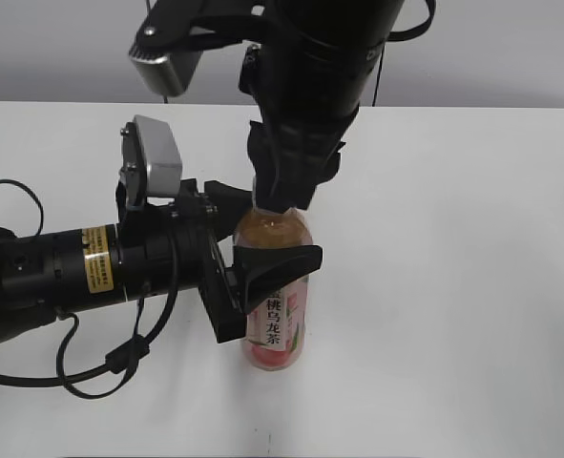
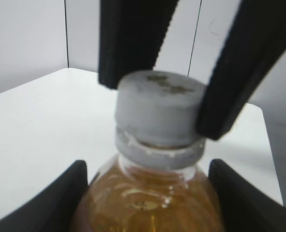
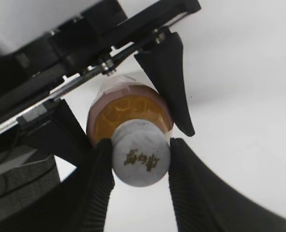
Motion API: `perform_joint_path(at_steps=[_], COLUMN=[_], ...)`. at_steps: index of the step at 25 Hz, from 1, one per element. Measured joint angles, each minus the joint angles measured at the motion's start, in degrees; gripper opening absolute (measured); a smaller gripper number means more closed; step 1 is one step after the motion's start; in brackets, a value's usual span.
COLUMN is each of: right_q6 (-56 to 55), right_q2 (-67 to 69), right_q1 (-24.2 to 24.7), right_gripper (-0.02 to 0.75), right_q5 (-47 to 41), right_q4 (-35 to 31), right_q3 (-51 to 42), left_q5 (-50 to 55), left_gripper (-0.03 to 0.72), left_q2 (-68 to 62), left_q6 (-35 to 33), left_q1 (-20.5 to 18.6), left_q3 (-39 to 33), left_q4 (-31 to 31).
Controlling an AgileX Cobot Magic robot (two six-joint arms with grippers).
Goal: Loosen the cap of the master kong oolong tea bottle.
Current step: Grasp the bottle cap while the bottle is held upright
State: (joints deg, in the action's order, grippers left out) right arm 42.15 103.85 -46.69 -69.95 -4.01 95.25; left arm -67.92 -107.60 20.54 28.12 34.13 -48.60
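The bottle (image 1: 276, 315) stands upright on the white tabletop (image 1: 453, 286), a little left of the middle in the exterior view, its pink label with black characters facing the camera and amber tea showing through the clear shoulder.

The left claw (image 1: 262, 258) reaches in level from the left side and grips the bottle around its upper body, just under the shoulder. One finger (image 1: 280, 272) wraps across the front of the bottle above the label, and the other sits behind it. In the left wrist view the two black finger ends flank the amber shoulder (image 2: 147, 203) at the bottom corners, touching it on both sides. So this claw is partly spread and clamped on the bottle.

The right claw (image 1: 282, 196) comes down from above, directly over the neck. In the exterior view its black body hides the cap entirely. In the right wrist view the cap (image 3: 141, 159) sits between its two ribbed fingers (image 3: 100, 174), each pressed against one side, with the dark printed mark on top plainly visible. The left wrist view confirms it: two dark fingers come down on either side of the white cap (image 2: 158, 108) and touch its ribbed wall, above the collar ring at the neck. This claw is pinching the cap.

The cap is seated on the neck.
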Motion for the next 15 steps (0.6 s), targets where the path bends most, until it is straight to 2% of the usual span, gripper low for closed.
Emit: perform_joint_path(at_steps=[7, 15], right_q6=[22.5, 39.0], right_q2=[0.0, 0.0], right_q1=[0.0, 0.0], right_gripper=[0.275, 0.275], right_q5=[0.1, 0.2], right_q4=[0.0, 0.0], right_q3=[0.0, 0.0], left_q5=[0.0, 0.0], left_gripper=[0.459, 0.458], left_q2=[0.0, 0.0], left_q6=[-0.1, -0.1], left_q1=[0.1, 0.1], left_q3=[0.0, 0.0], left_q4=[-0.1, -0.1])
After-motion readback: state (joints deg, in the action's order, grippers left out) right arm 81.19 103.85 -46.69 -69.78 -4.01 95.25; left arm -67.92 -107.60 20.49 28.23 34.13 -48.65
